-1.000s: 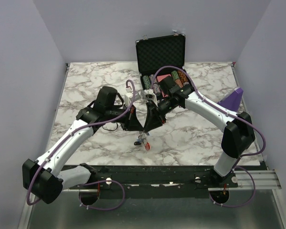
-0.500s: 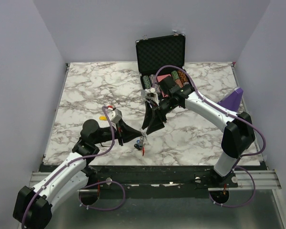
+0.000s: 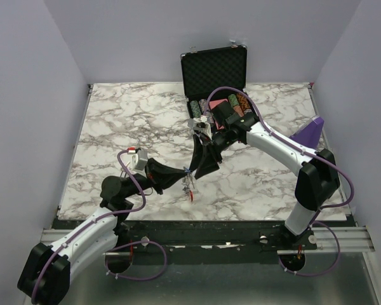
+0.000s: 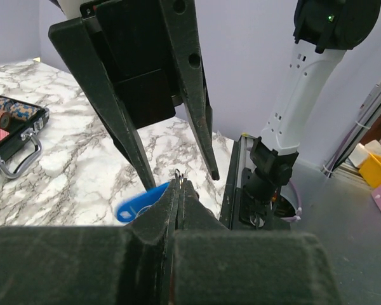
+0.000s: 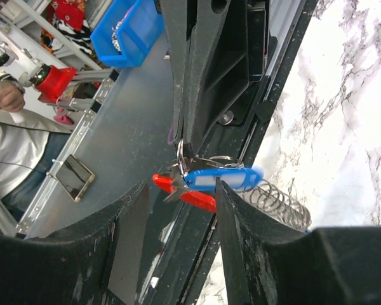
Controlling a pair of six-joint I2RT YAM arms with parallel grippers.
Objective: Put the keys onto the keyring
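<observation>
Left tool (image 4: 180, 187): clamped on keyring (image 5: 185, 194), blue-tagged key (image 5: 223, 180) attached, hanging near counter (image 3: 114, 121) front edge. Right tool (image 3: 197, 173): spread wide, flanking it.

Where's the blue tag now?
In the right wrist view, the blue tag hangs by its key from the shut left gripper, between the open right gripper's fingers, beside the red keyring.

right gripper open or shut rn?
Open. The left wrist view shows the right gripper with its two fingers spread wide apart; the blue key tag is by the gap, not clamped.
</observation>
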